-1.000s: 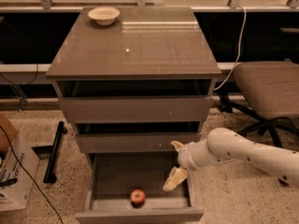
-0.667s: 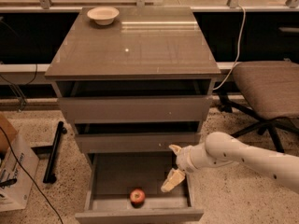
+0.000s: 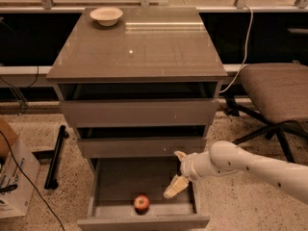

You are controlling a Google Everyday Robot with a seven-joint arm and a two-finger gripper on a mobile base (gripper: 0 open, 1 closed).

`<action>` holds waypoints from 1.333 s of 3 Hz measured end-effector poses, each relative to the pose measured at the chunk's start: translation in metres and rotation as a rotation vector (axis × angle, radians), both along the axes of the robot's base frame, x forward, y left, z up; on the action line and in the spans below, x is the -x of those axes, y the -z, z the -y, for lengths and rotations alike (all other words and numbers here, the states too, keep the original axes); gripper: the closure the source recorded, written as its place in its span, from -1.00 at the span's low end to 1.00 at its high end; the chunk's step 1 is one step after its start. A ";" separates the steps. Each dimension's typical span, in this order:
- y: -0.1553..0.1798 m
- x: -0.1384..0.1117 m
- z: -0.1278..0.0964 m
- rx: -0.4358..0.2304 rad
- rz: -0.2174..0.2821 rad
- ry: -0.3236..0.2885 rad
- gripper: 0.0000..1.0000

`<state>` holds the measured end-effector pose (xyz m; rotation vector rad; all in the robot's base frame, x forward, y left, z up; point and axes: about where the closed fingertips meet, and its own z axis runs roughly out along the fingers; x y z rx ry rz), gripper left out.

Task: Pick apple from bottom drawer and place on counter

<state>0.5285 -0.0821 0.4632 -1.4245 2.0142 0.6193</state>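
Note:
The apple (image 3: 141, 202), small and red, lies in the open bottom drawer (image 3: 120, 177), near its front wall and a little left of the middle. My gripper (image 3: 176, 172) reaches in from the right on a white arm and hangs over the drawer's right part. It is up and to the right of the apple and does not touch it. Its fingers are spread apart, one pointing up at the middle drawer's front, the other pointing down toward the drawer floor. The gripper holds nothing. The counter (image 3: 139, 47) is the glossy grey-brown top of the cabinet.
A white bowl (image 3: 106, 16) stands at the counter's back left corner. The two upper drawers are pulled slightly out. An office chair (image 3: 279, 90) stands to the right. A cardboard box (image 3: 14, 177) and a black bar (image 3: 55, 155) lie on the floor at the left.
My gripper and arm have shifted slightly left and down over the drawer. The apple has not moved.

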 end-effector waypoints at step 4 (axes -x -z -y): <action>0.101 -0.038 -0.052 -0.039 -0.078 -0.066 -1.00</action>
